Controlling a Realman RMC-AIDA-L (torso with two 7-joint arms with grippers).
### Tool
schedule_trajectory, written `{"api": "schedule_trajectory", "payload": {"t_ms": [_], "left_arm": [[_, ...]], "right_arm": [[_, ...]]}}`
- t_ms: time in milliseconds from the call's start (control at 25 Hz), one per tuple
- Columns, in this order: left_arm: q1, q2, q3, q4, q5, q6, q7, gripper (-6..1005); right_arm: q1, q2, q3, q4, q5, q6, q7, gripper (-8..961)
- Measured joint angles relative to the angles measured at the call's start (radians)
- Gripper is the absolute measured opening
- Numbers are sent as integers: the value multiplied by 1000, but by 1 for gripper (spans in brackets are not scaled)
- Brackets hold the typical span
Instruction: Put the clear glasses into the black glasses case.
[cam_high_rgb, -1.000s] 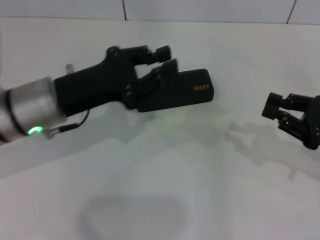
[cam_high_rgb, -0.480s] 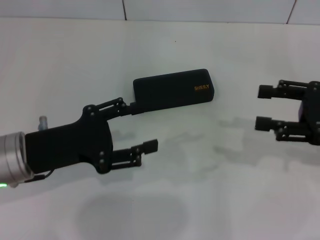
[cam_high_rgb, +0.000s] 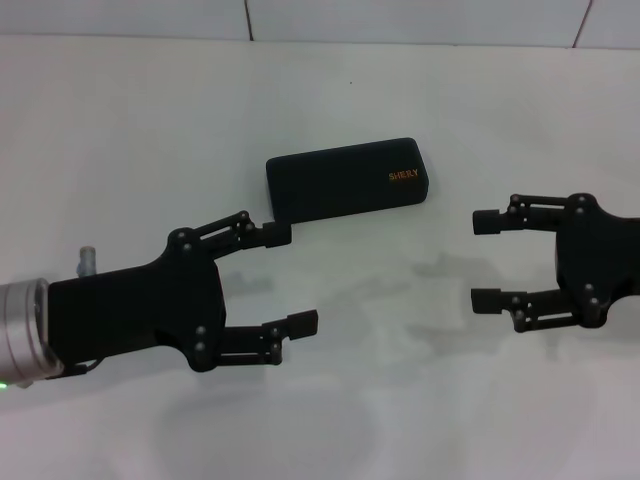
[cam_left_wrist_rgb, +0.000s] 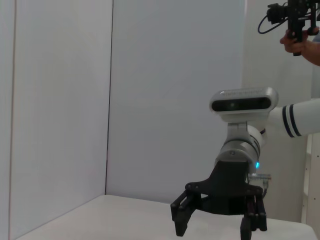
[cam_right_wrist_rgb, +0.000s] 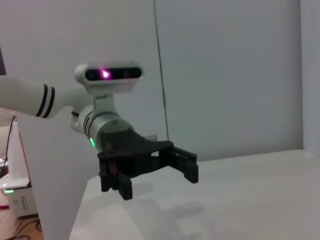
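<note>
From the head camera, I have the left gripper (cam_high_rgb: 283, 279) in the lower left of the frame, reaching toward the centre with its fingers (cam_high_rgb: 302, 322) spread wide and nothing between them. Its upper finger tip sits just below the near left corner of the black glasses case (cam_high_rgb: 346, 179); I cannot tell whether it touches the case. The case lies closed on the white bench (cam_high_rgb: 400, 400), a little above the middle of the frame, tilted slightly, with the small orange lettering toward its right end. I cannot make out the clear glasses anywhere on the bench. Further right, at the right edge around mid-height, the right gripper (cam_high_rgb: 486, 260) points toward the centre, its fingers (cam_high_rgb: 487, 298) also released and empty, well apart from the case.

In the left wrist camera I see the right gripper (cam_left_wrist_rgb: 214, 225) at the lower right of the frame, hanging well above the bench (cam_left_wrist_rgb: 115, 220) under its wrist camera. In the right wrist camera the left gripper (cam_right_wrist_rgb: 155, 172) shows left of centre, fingers apart, over the bench (cam_right_wrist_rgb: 250, 200).
</note>
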Motion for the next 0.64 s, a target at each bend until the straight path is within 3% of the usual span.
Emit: {"api": "schedule_trajectory", "payload": {"t_ms": [640], "left_arm": [[-1,-6,3,-6,37,3,0,893]], "right_arm": [[4,3,-22,9,-5,2,1,799]]}}
